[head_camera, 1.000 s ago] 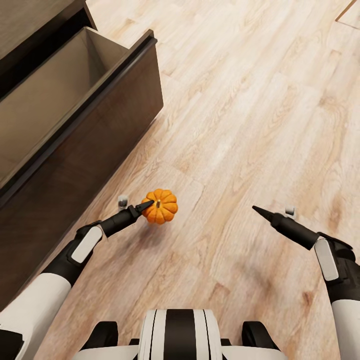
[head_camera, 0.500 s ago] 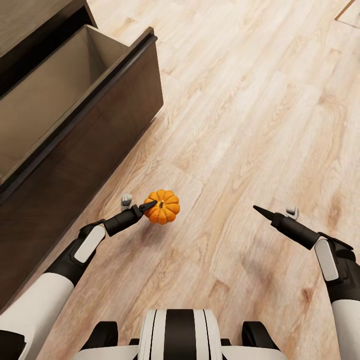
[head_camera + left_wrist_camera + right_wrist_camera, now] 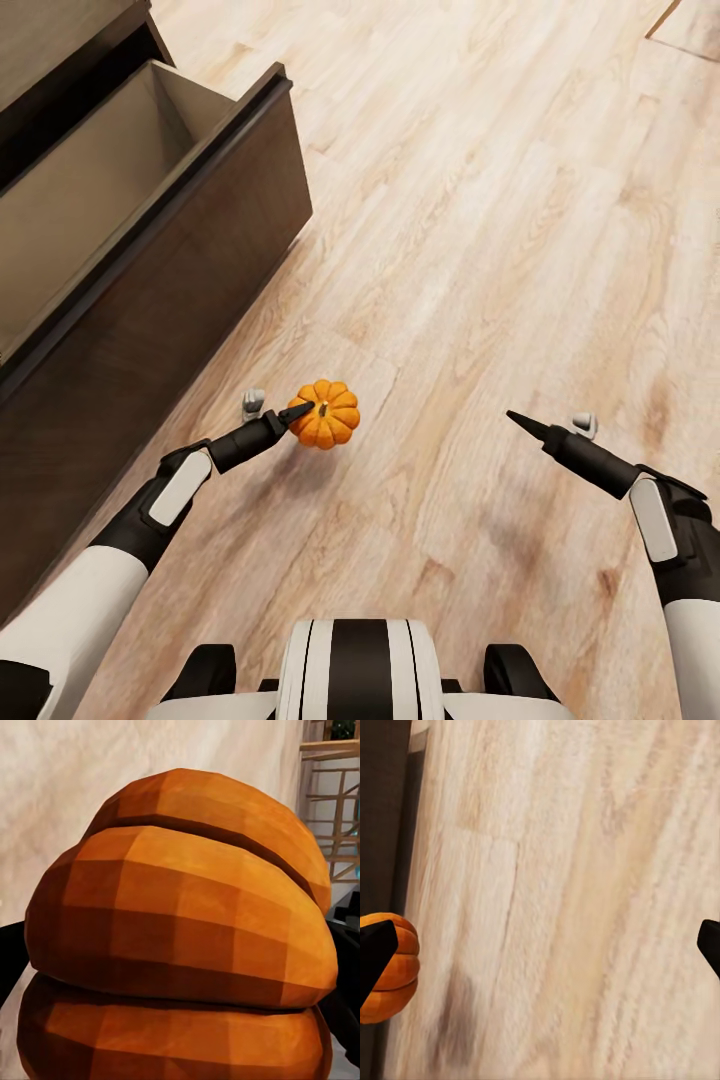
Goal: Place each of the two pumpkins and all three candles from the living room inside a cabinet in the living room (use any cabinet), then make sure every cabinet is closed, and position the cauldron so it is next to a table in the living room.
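A small orange pumpkin hangs just above the wood floor, and my left gripper is shut on it near its stem. Up close in the left wrist view, the pumpkin bulges between the dark fingers. To the left stands the dark-brown cabinet with its drawer pulled out, pale beige inside and nothing in it. My right gripper hovers over bare floor at the right, open and holding nothing. In the right wrist view, that right gripper has its fingertips wide apart, and the pumpkin sits beside one of them.
Light wood floor stretches ahead and to the right. The open drawer's front juts into the floor on the left. A pale edge of another surface shows at the far top right corner.
The pumpkin has stayed at about the same height in my left gripper. The whole picture has shifted, with the cabinet now further left and slightly down, so the camera moved. The right arm holds its pose.
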